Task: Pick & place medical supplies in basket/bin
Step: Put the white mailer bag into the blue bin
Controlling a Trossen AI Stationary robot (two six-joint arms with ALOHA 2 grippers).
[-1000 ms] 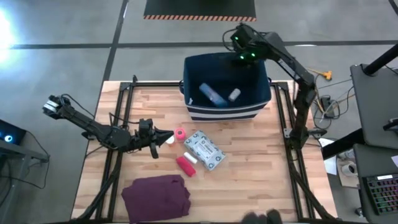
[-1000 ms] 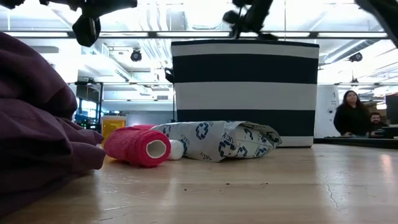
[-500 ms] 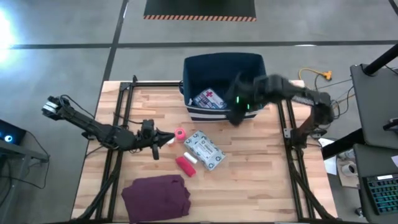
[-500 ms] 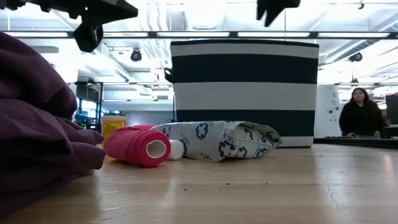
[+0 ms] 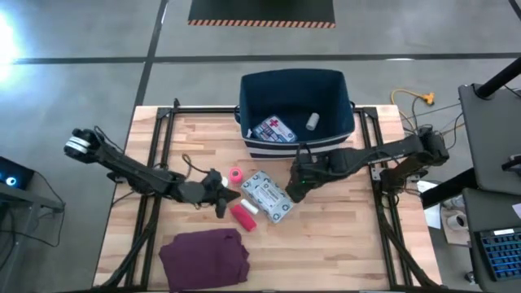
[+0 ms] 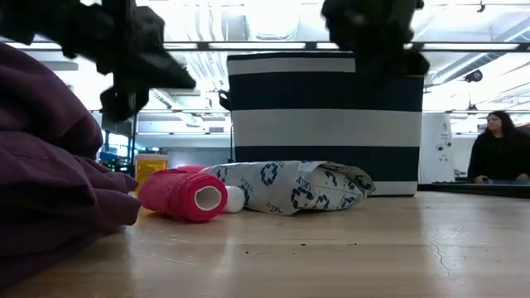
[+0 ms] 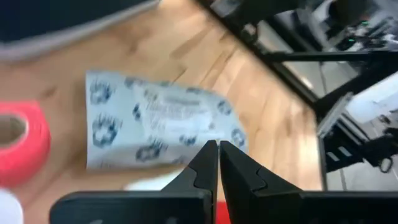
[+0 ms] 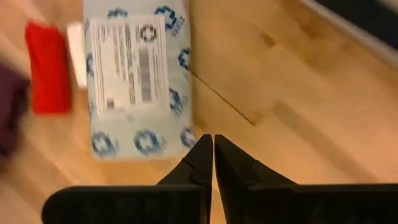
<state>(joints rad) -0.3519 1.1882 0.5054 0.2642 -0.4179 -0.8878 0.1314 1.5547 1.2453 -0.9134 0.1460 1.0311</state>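
Note:
The navy bin [image 5: 342, 122] stands at the table's far edge. In it lie the blue first-aid pouch [image 5: 273, 130] and a small white roll [image 5: 312, 122]. The grey-white printed packet [image 5: 267, 195] lies flat on the table in front of the bin. Beside it are a pink tape roll [image 5: 236, 174], a red roll [image 5: 242, 216] and a small white roll [image 5: 251, 207]. My left gripper [image 5: 224, 197] hangs shut above the table, left of the packet [image 7: 161, 121]. My right gripper [image 5: 297, 184] hangs shut over the packet's right end [image 8: 134, 81].
A folded maroon cloth [image 5: 203, 256] lies at the table's near edge, left of centre. Black frame rails [image 5: 163, 122] run along the table's left and right sides. A person [image 6: 497, 149] is in the room behind the table. Bare wood [image 5: 342, 236] lies right of the packet.
My right gripper has swung from above the bin's far right corner toward the near edge and down, ending over the packet's right end. The pouch now lies in the bin with its red cross up. My left gripper has gone a little right and nearer, toward the red roll.

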